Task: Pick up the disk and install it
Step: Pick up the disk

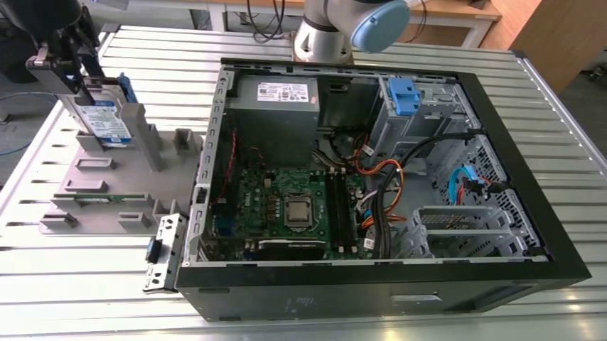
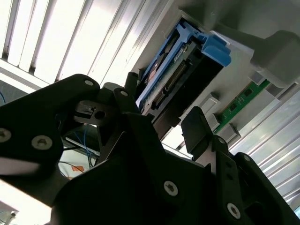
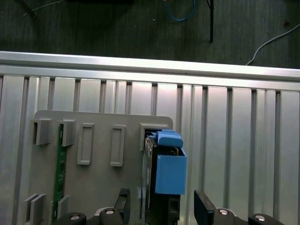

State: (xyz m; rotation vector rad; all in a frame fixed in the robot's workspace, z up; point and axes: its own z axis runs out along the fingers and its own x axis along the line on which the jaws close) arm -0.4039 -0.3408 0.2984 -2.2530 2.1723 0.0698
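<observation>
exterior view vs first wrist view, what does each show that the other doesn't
Exterior view: the open computer case with its motherboard and power supply. First wrist view: from above, gaps between the open gripper and the disk on both sides. Both: the disk standing on edge in the grey holder, a green memory module slotted nearby.

Slatted metal table [image 1: 95,284] bears grey holder plate [image 1: 104,181] beside open computer case [image 1: 379,298].

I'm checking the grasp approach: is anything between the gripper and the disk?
Nothing visible. The open gripper straddles the disk, which stands upright in the grey holder, one finger at each side with only gaps between.
</observation>
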